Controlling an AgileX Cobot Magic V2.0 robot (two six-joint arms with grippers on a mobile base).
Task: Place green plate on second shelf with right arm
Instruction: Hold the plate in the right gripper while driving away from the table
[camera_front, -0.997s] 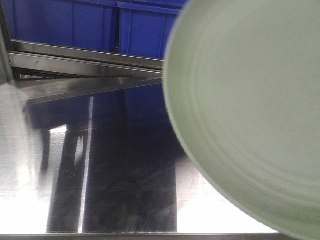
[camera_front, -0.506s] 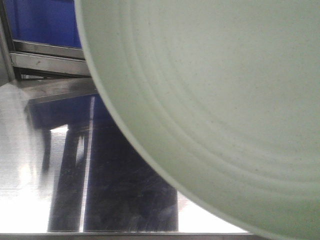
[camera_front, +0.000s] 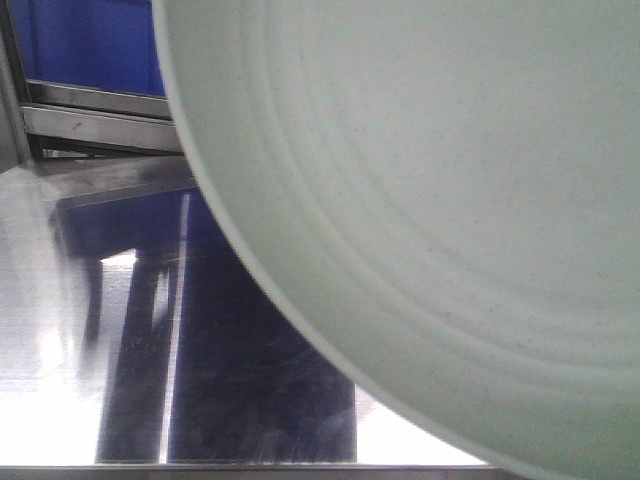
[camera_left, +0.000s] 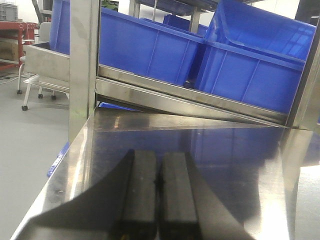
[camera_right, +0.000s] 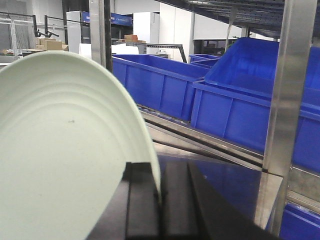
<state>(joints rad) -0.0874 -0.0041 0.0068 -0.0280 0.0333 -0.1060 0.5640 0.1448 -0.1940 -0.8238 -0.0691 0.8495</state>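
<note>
Right claw (camera_right: 160, 187) astride rim of green plate (camera_right: 65, 150)

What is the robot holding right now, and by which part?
The green plate, pinched at its rim between the right arm's jaws. The left arm's jaws are shut on nothing.

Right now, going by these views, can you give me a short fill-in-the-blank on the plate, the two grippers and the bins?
1. The right gripper is ____ on the rim of the green plate.
2. The left gripper, fingers together, holds ____.
3. The bins beyond the steel shelf are ____ in colour.
Missing words: shut; nothing; blue.
</note>
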